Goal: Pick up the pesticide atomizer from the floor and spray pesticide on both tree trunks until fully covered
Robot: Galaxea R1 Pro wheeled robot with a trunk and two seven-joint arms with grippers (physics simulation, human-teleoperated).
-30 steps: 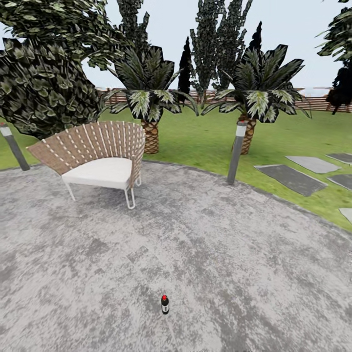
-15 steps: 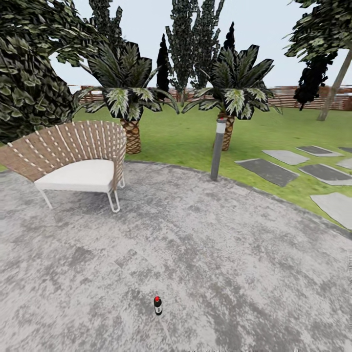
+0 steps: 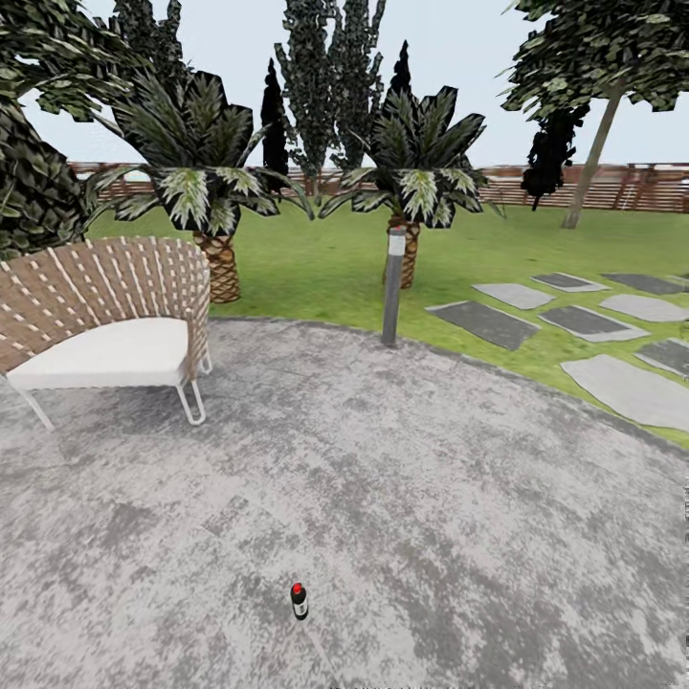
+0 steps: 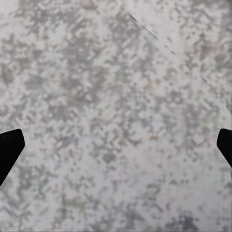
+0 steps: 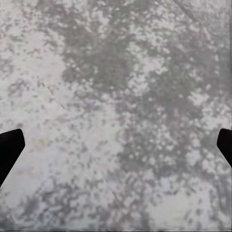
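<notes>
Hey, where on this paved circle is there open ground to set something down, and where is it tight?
Open grey paving spreads between the small dark red-capped bottle and the grey bollard light post, and rightward toward the flat grey stepping stones. It is crowded at the left, where the woven brown chair with a white cushion stands.

mottled grey paving (image 3: 431, 498); brown-white woven chair (image 3: 105, 297); red-capped dark atomizer (image 3: 300, 601); green lawn (image 3: 316, 268).
</notes>
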